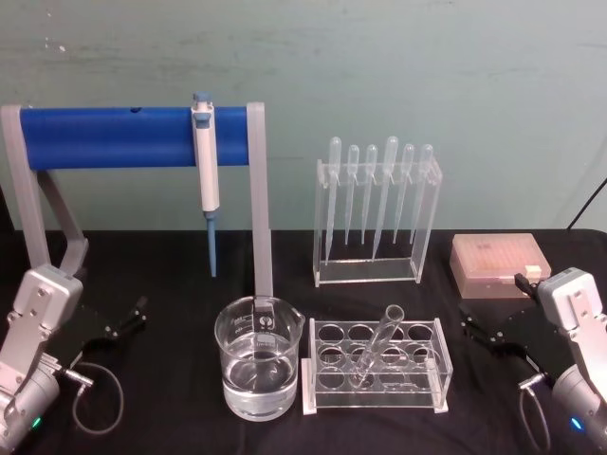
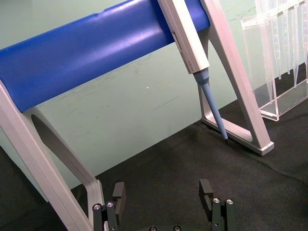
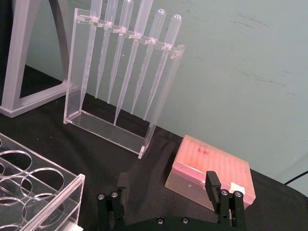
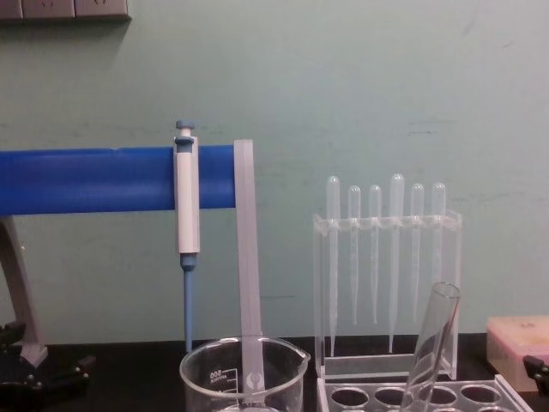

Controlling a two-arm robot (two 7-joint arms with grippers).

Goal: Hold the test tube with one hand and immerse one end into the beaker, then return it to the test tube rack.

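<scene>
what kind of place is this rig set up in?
Likely a lab bench setup: test tube leaning in a clear rack, beaker holding clear liquid, pipettor hung on a blue stand. Left gripper and right gripper sit parked at the sides.

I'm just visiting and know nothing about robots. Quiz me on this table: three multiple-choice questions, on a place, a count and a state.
1. Where is the test tube? A) flat on the table B) leaning in the low clear rack C) hanging from the blue bar
2. How many pipettes hang in the tall stand? A) four B) six C) nine
3. How are the left gripper and right gripper? A) both open, empty B) one shut on the tube C) both shut on pipettes

Answers: B, its bottom sits in a rack hole. B, six bulbs in a row. A, each is spread wide, nothing held.
</scene>
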